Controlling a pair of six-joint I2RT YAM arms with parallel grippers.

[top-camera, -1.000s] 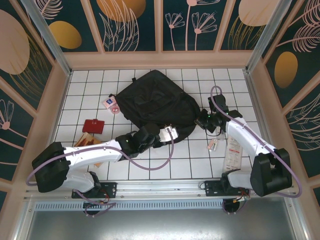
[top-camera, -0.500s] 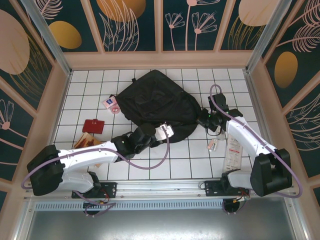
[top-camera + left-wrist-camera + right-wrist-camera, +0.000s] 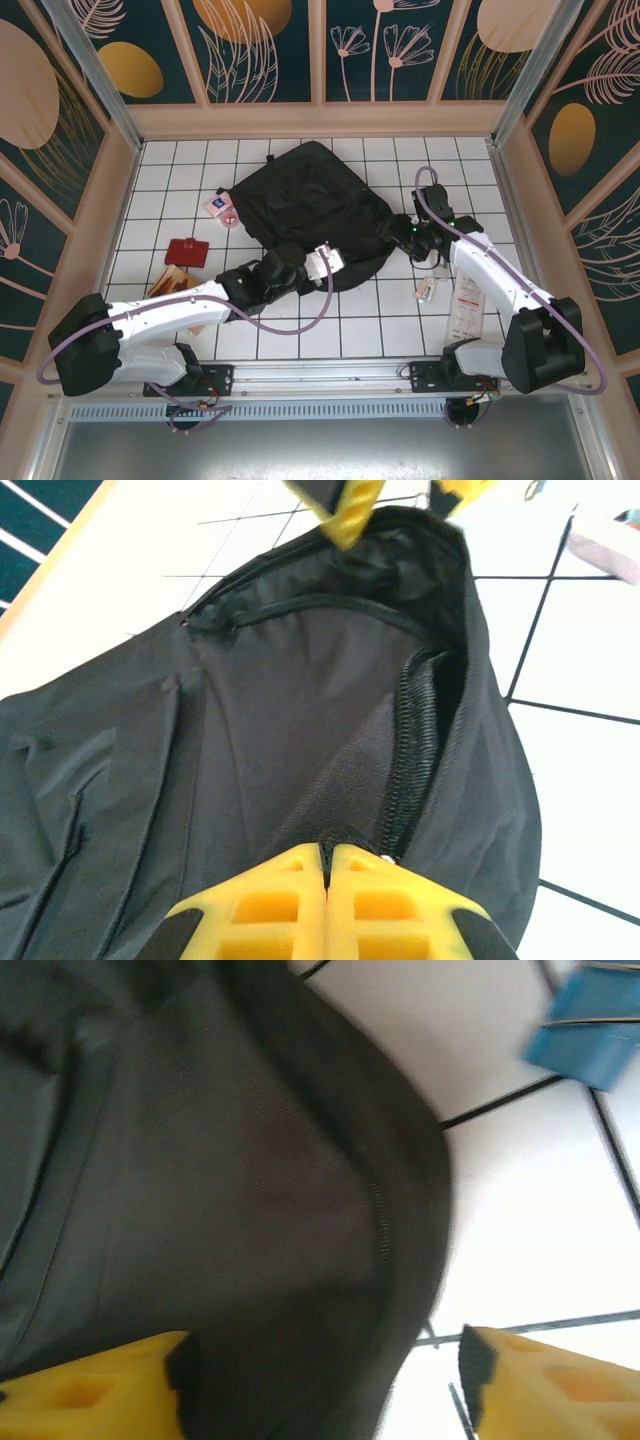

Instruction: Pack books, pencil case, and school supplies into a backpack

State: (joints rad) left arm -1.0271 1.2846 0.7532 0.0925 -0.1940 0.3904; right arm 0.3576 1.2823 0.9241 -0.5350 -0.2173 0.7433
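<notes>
The black backpack lies in the middle of the tiled table, its zip opening facing the arms. My left gripper is shut on the fabric at the near end of that zip. My right gripper stands open over the backpack's right edge, nothing pinched; its yellow fingertips show in the left wrist view. A red pencil case and an orange booklet lie just beyond the left arm. A pink-white card and a pink ring roll lie at the backpack's left.
A small pink-white piece and a long white-pink packet lie beside the right arm. A blue clip rests on the tiles right of the backpack. Wooden walls bound the table on the sides and at the back.
The right gripper has opened and released the backpack's right edge. The left gripper, still shut on the fabric, has shifted slightly left and back.
</notes>
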